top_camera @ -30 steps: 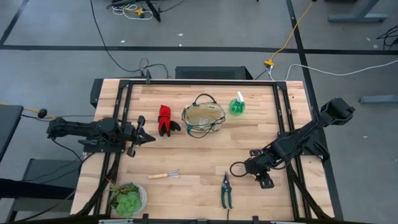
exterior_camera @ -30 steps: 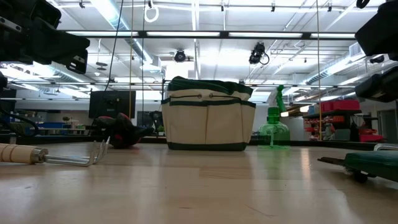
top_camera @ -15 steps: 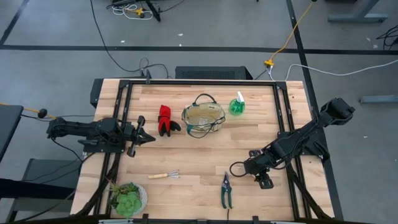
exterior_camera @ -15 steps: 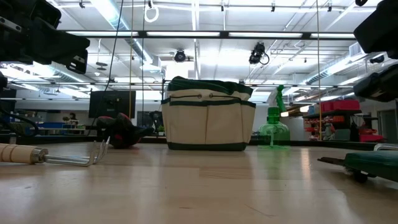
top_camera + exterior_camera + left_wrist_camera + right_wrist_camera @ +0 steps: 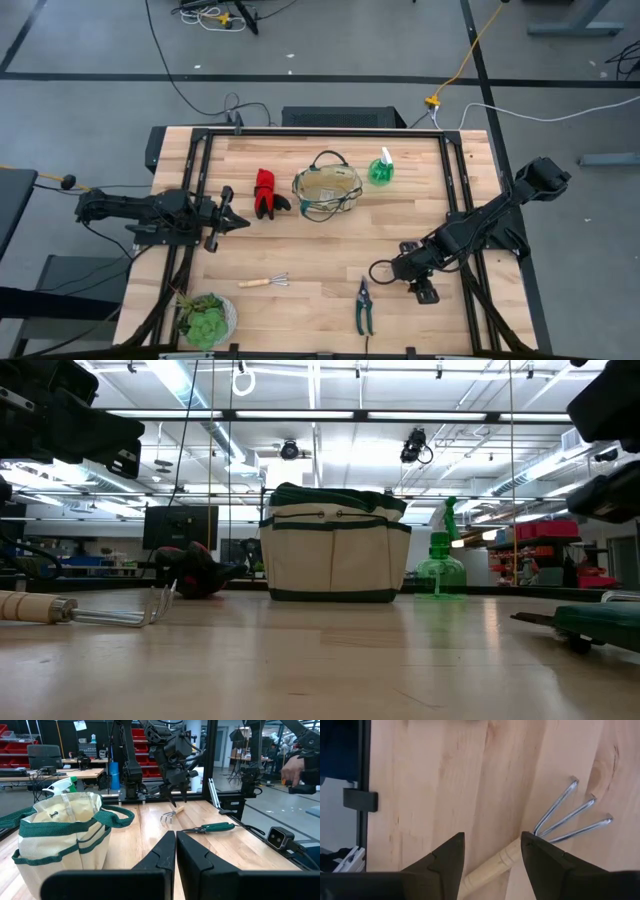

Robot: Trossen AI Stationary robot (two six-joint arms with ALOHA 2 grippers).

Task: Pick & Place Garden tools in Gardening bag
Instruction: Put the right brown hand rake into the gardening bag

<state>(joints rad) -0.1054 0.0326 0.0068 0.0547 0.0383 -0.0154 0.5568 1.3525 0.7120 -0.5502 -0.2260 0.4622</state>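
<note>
The tan gardening bag point(image 5: 327, 192) with green trim stands upright at the table's far middle. Red-and-black gloves point(image 5: 266, 193) lie to its left, and the green spray bottle point(image 5: 381, 170) stands to its right. The wooden-handled rake point(image 5: 266, 282) and the green-handled shears point(image 5: 363, 305) lie flat near the front edge. My right gripper point(image 5: 392, 270) hangs open above the table, just right of the shears and pointing steeply down. In its wrist view a second rake point(image 5: 555, 820) shows beyond the open fingers, untouched. My left gripper point(image 5: 240, 222) waits shut and level at the left, holding nothing.
A green succulent in a pale pot point(image 5: 205, 318) stands at the front left corner. A black frame rail point(image 5: 320, 133) runs round the table top. Bare wood lies between the bag and the tools at the front.
</note>
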